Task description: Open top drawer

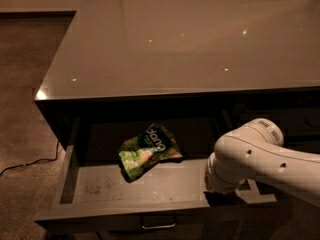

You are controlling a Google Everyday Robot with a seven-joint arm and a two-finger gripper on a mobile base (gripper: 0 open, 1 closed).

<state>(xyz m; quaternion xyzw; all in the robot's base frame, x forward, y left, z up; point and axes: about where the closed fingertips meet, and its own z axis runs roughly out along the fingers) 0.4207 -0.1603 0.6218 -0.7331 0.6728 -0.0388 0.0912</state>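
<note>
The top drawer [105,186] stands pulled well out from under the counter, showing its grey floor and sides. Its dark front runs along the bottom of the view, with the small metal bar handle [158,225] at its centre. A green snack bag [147,150] lies on the drawer floor toward the back. My white arm [250,156] reaches in from the right over the drawer's front right corner. The gripper [220,195] is at the arm's lower end by the drawer front, mostly hidden under the arm.
The glossy grey countertop [200,39] spans the upper view above the drawer. Brown carpet [25,84] lies to the left, with a thin cable [27,163] on it near the cabinet's left side. A dark cabinet face [300,124] is at the right.
</note>
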